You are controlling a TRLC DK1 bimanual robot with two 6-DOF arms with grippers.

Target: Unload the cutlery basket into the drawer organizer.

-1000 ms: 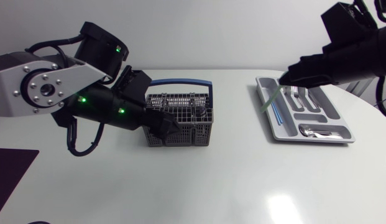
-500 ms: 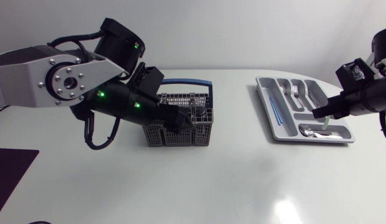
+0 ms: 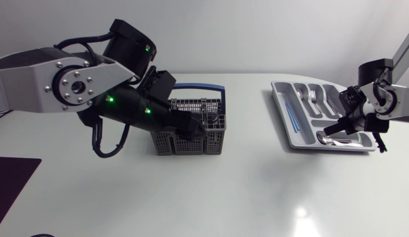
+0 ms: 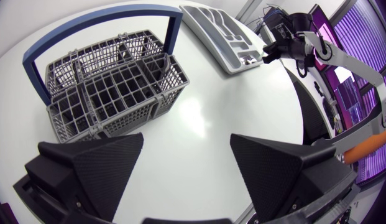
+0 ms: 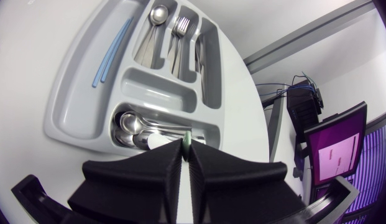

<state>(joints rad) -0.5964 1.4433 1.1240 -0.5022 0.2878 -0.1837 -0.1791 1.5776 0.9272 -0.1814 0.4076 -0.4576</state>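
Observation:
The grey wire cutlery basket (image 3: pixel 201 128) with a blue handle (image 4: pixel 112 93) stands left of the table's middle. Its cells look empty in the left wrist view. My left gripper (image 3: pixel 190 129) (image 4: pixel 186 174) hangs open just over the basket's near side. The grey drawer organizer (image 3: pixel 283 118) (image 5: pixel 74 106) lies at the right. My right gripper (image 3: pixel 339 126) (image 5: pixel 186 146) is shut on a thin pale green utensil (image 5: pixel 187 137), low over the organizer's front compartment of small spoons (image 5: pixel 127 127).
The organizer also holds two blue sticks (image 5: pixel 112 53) in its long side slot, plus spoons (image 5: pixel 156 15) and forks (image 5: pixel 182 28) in the far slots. A dark mat (image 3: pixel 10 187) lies at the table's front left corner. Bare white table separates basket and organizer.
My right gripper carried the green utensil from above the organizer's far left side down to its front compartment. My left arm shifted slightly right over the basket, then held still.

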